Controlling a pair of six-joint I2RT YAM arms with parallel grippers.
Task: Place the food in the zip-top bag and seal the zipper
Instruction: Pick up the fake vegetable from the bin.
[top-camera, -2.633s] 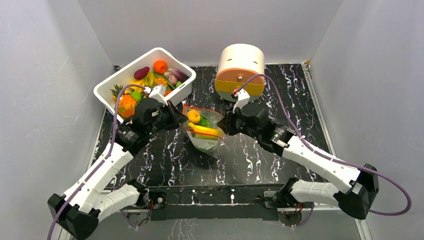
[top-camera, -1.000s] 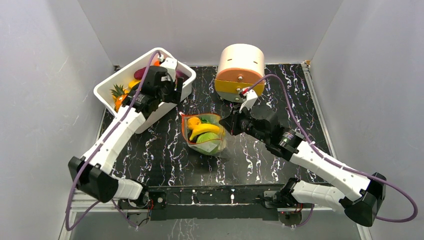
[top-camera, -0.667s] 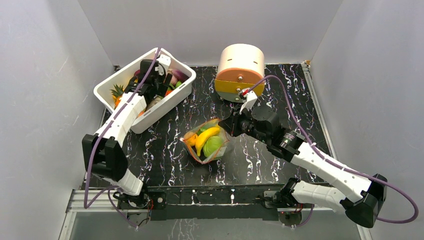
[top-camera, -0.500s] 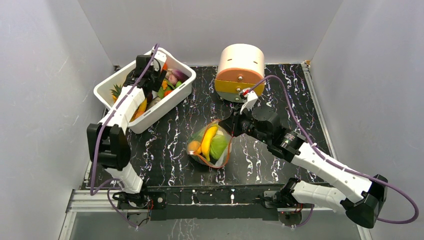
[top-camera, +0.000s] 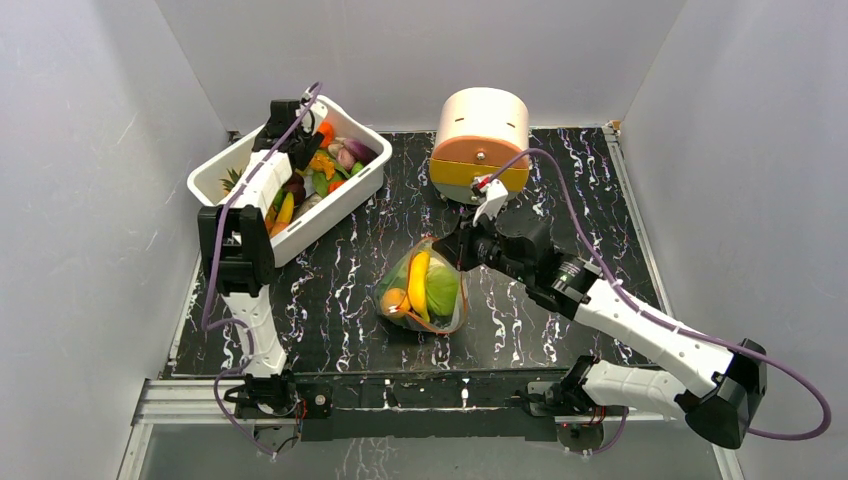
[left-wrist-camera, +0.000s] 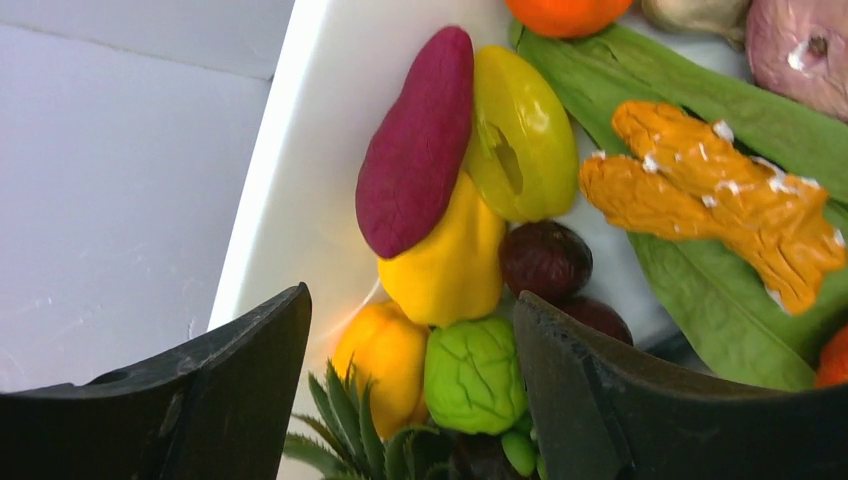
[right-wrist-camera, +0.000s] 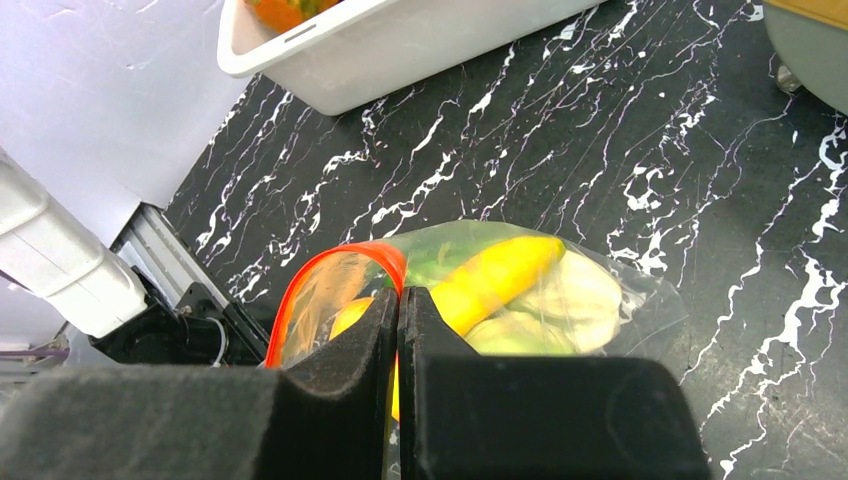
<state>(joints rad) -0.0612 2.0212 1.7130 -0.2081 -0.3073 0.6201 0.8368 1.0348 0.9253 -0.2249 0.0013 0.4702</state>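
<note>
Pinching the bag (right-wrist-camera: 620, 300) by its zipper (right-wrist-camera: 340, 262), the right gripper (right-wrist-camera: 399, 300) holds it on the table (right-wrist-camera: 560, 130). The left gripper (left-wrist-camera: 410, 300) hangs spread wide over food (left-wrist-camera: 415, 140) in the tub (left-wrist-camera: 300, 150).

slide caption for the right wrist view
Right end effector pinches the zip-top bag at its mouth, toy food inside.

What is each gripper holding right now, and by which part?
The right gripper pinches the zip-top bag by its zipper edge. The left gripper, open over the tub, holds nothing.
</note>
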